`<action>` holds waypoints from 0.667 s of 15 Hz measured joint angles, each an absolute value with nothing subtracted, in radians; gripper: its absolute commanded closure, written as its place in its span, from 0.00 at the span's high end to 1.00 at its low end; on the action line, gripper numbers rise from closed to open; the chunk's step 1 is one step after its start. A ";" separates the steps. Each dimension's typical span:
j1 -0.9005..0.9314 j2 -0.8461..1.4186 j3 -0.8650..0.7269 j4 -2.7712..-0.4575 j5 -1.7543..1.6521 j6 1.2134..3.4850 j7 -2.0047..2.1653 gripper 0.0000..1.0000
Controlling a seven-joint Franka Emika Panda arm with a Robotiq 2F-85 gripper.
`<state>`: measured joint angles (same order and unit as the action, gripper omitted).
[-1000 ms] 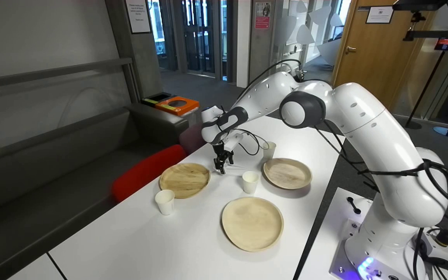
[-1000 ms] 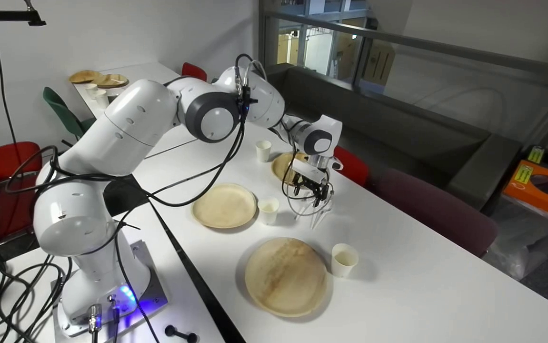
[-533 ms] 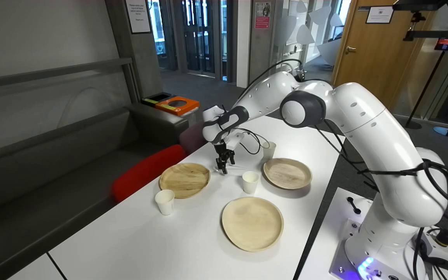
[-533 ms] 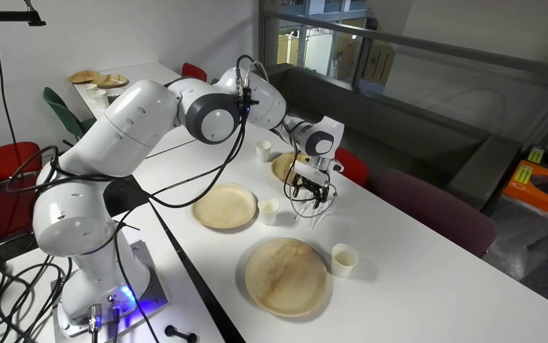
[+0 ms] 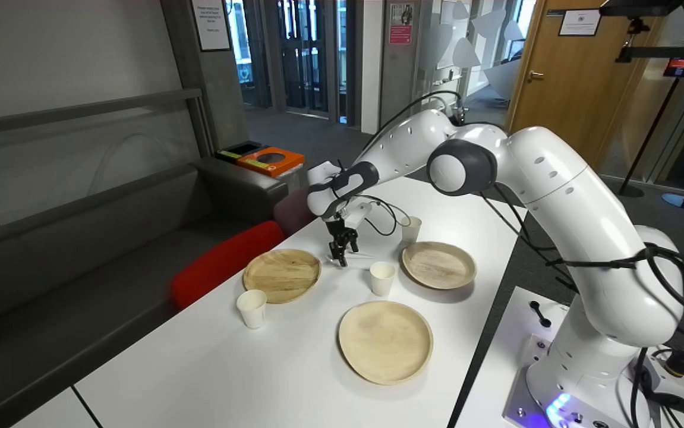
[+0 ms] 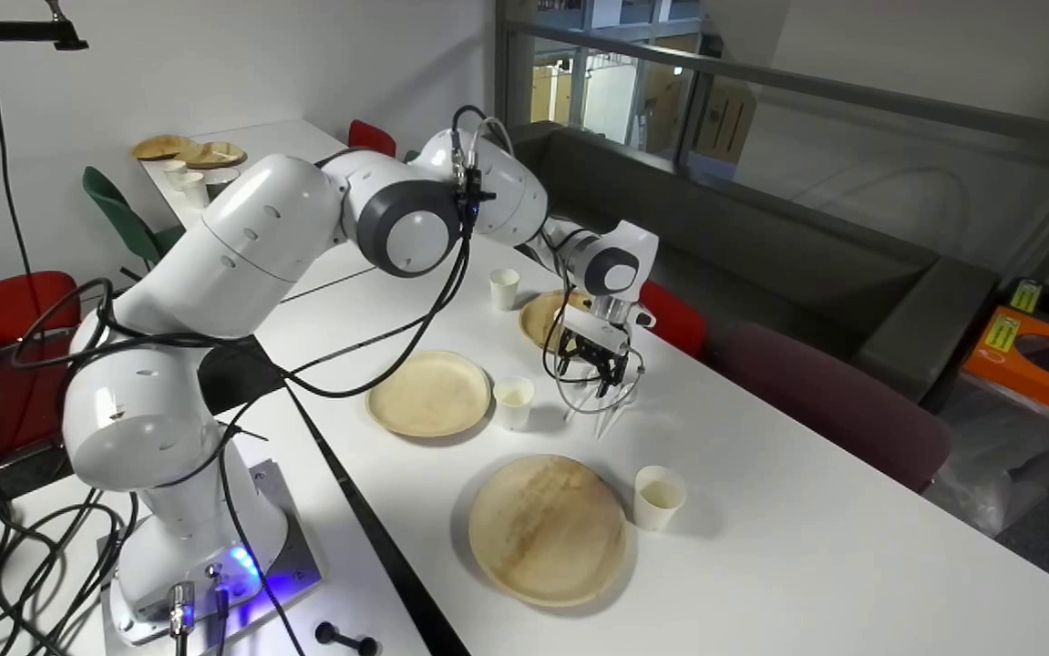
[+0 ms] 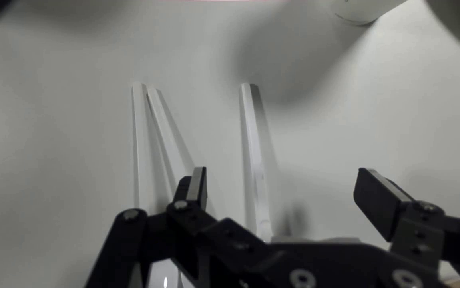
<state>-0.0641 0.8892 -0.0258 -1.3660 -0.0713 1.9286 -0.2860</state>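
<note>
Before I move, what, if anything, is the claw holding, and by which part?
Nothing: the claw is open, and the white handle visible between its fingers isn't gripped.

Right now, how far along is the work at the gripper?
Looks done: the gripper is low over slim white pieces. In hand: nothing gripped; in the wrist view one piece shows between parted fingers. Left, probably: closing them, as the gap is wide.

Both exterior views looked down across a shared white table [image 5: 211, 368]; robot base [image 5: 582, 359] lay at four o'clock in an exterior view, robot base [image 6: 182, 542] at eight in an exterior view. Wrist view faced the tabletop closely, gripper [image 7: 281, 184] at six; tilt was unclear.
</note>
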 measured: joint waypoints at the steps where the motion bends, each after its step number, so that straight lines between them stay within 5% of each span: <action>1: -0.064 0.892 -0.026 -1.362 -0.071 1.929 -0.286 1.00; 7: -0.064 0.921 -0.025 -1.341 -0.071 1.932 -0.286 1.00; 9: -0.064 0.928 -0.025 -1.336 -0.071 1.932 -0.286 0.72; 10: -0.064 0.930 -0.025 -1.335 -0.071 1.933 -0.286 0.67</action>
